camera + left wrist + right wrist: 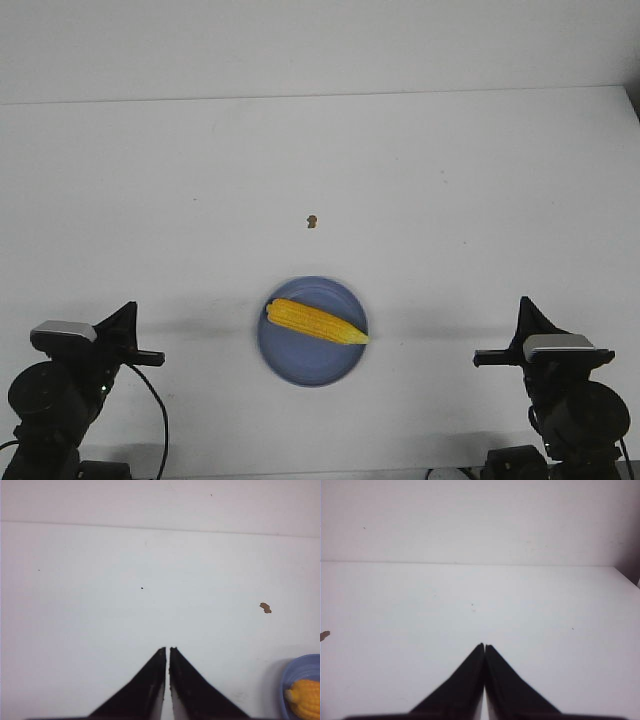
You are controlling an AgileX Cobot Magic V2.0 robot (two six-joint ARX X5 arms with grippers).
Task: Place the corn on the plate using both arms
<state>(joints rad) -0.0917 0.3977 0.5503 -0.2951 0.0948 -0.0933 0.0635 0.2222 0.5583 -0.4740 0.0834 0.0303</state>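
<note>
Yellow corn [317,321] lies in blue plate [300,367] (tip rightward); left pincer [167,651], right pincer [484,646] closed, empty.

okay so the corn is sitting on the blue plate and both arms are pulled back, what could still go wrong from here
The corn lies at a slant on the plate, its pointed tip right at the rim; a bump might roll it off. Both the left claw and the right claw are shut and empty, so either arm sweeping inward could shove the plate. The brown speck is stray debris.
</note>
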